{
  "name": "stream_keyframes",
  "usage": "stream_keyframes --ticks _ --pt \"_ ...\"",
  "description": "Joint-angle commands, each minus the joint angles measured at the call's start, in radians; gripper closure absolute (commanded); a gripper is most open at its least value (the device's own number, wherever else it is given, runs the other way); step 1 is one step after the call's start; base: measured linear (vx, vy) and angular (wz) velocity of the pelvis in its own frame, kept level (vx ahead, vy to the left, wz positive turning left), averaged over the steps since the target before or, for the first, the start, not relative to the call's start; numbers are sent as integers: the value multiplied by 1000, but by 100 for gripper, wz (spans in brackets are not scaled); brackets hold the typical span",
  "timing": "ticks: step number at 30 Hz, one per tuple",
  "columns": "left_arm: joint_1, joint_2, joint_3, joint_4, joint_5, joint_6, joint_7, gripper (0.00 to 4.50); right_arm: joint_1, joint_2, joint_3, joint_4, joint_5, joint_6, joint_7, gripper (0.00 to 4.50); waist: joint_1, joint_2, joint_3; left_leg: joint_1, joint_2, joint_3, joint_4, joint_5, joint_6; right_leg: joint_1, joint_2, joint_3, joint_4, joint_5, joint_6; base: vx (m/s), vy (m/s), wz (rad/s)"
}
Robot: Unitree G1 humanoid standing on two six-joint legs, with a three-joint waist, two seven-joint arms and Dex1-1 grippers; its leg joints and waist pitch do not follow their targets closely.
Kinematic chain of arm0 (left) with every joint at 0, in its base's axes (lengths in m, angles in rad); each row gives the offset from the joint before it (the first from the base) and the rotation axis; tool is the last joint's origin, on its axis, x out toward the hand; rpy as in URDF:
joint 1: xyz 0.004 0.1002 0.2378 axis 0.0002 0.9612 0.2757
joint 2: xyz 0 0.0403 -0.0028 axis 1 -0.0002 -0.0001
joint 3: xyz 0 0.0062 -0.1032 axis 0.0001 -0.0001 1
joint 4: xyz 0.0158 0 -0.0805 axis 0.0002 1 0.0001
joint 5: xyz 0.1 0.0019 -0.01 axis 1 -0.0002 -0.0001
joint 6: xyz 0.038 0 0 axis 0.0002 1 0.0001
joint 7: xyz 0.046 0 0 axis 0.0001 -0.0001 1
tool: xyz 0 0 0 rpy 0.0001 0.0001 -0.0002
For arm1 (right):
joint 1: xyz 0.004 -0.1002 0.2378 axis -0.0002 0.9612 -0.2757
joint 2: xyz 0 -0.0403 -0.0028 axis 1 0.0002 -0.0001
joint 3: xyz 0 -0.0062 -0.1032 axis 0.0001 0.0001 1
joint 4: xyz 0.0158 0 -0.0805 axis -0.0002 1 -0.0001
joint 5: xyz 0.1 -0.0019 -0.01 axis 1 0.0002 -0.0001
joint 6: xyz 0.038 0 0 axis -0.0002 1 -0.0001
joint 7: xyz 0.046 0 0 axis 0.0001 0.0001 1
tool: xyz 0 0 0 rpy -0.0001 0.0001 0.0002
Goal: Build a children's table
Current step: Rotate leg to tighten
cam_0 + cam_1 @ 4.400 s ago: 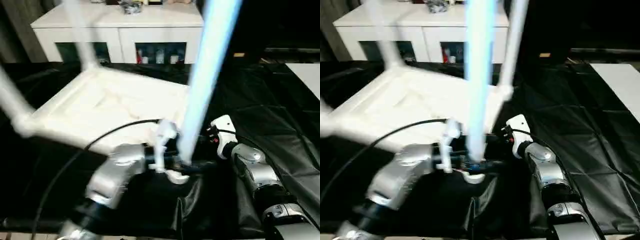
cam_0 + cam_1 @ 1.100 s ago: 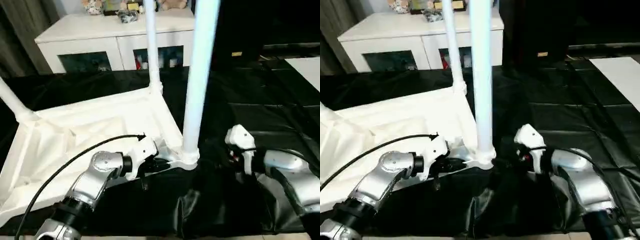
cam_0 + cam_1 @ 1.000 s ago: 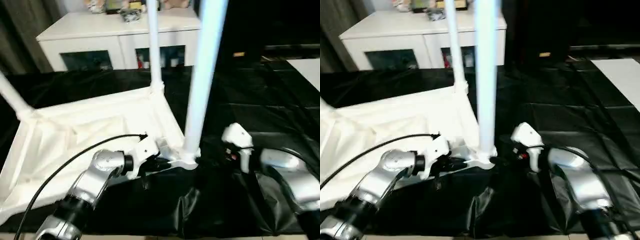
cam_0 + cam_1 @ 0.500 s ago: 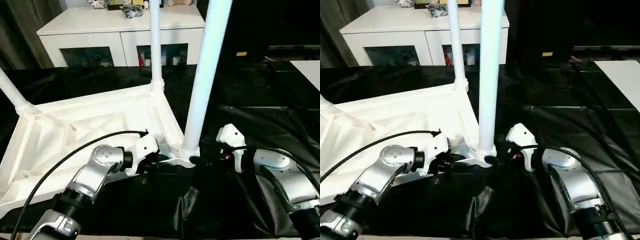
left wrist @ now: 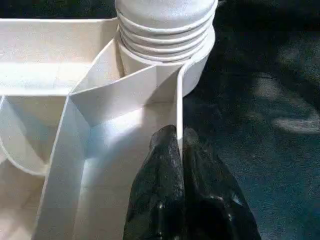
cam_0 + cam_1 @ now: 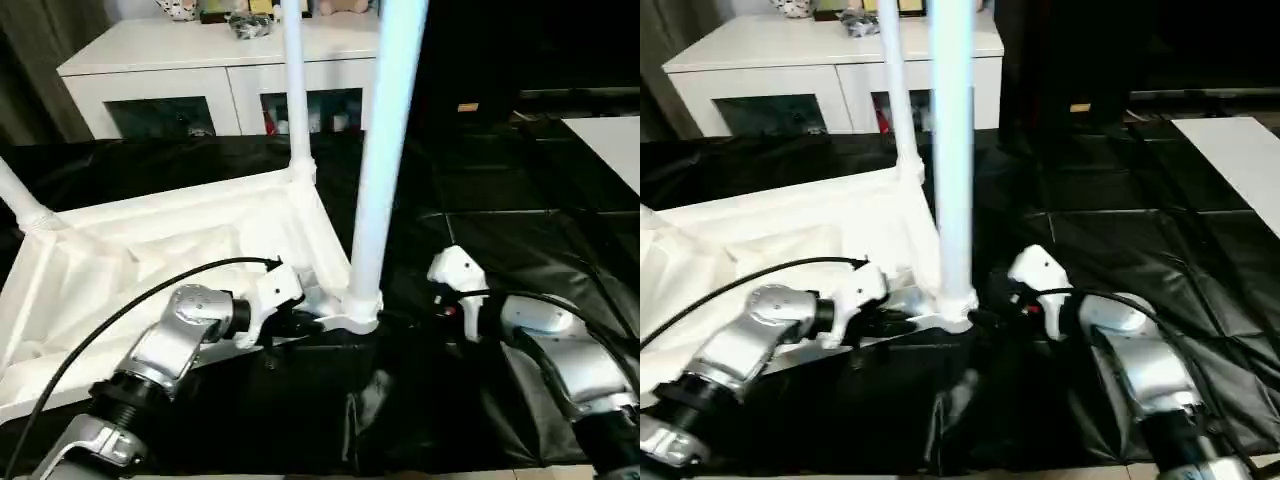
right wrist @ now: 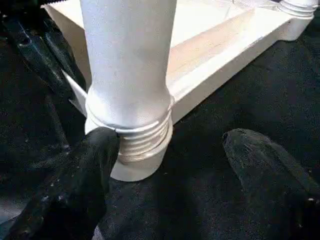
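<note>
The white tabletop lies upside down on black cloth, ribs up. Three white legs stand in its corner sockets: the near one, a far one and one at the left edge. My left gripper is shut on the tabletop's thin rim wall right beside the near corner socket. My right gripper is open at the other side of that socket. One of its fingers touches the near leg's threaded base; the other finger stands apart over the cloth.
A white cabinet with glass doors stands behind, with small things on top. Black cloth covers the work surface and is wrinkled in front of the socket. A white panel shows at the far right. A black cable arcs over my left arm.
The tabletop, tilted and raised 4.4 s ago, now lies flat. My right gripper is still open beside the near leg's base. My left gripper stays on the rim.
</note>
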State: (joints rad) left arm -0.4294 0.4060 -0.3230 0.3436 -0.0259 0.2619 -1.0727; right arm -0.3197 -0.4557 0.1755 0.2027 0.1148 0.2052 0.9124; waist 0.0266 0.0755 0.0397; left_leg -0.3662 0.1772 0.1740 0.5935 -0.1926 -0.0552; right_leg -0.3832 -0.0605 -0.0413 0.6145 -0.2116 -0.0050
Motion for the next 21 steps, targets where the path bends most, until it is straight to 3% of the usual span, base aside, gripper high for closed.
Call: stream_keyframes --ticks 1,4,10,11,12,15,21 --pt "33 3 -28 29 21 30 3 444 -32 34 26 15 10 -3 -4 70 5 -19 -48 -4 46 -22 -74 -200 65 38 -77 40 -86 -219 -213 0 0 0" --pt "33 -6 -31 24 21 17 13 444 -41 51 45 34 13 -13 17 70 4 -21 -48 -1 46 -19 -72 -195 74 39 -78 40 -84 -188 -235 0 0 0" --pt "29 -21 -28 13 19 18 28 444 -55 65 62 46 17 -16 65 70 10 -25 -46 4 51 -18 -74 -217 69 34 -80 43 -88 -245 -225 0 0 0" --pt "27 -23 -27 14 19 18 28 444 -57 65 63 47 17 -18 71 70 12 -25 -47 6 52 -18 -74 -211 68 33 -81 44 -88 -236 -227 0 0 0" --pt "26 -24 -27 14 18 19 29 444 -59 66 64 49 16 -19 75 70 17 -23 -51 9 53 -17 -71 -180 73 34 -78 45 -81 -166 -238 0 0 0" --pt "21 -26 -27 20 20 16 32 444 -64 68 70 53 16 -20 94 70 20 -25 -52 2 50 -16 -69 -149 90 39 -78 42 -74 -93 -253 0 0 0" --pt "27 -26 -27 15 21 20 28 444 -72 77 65 79 5 -26 73 70 21 -26 -48 3 49 -17 -72 -189 72 38 -80 42 -83 -199 -233 0 0 0"
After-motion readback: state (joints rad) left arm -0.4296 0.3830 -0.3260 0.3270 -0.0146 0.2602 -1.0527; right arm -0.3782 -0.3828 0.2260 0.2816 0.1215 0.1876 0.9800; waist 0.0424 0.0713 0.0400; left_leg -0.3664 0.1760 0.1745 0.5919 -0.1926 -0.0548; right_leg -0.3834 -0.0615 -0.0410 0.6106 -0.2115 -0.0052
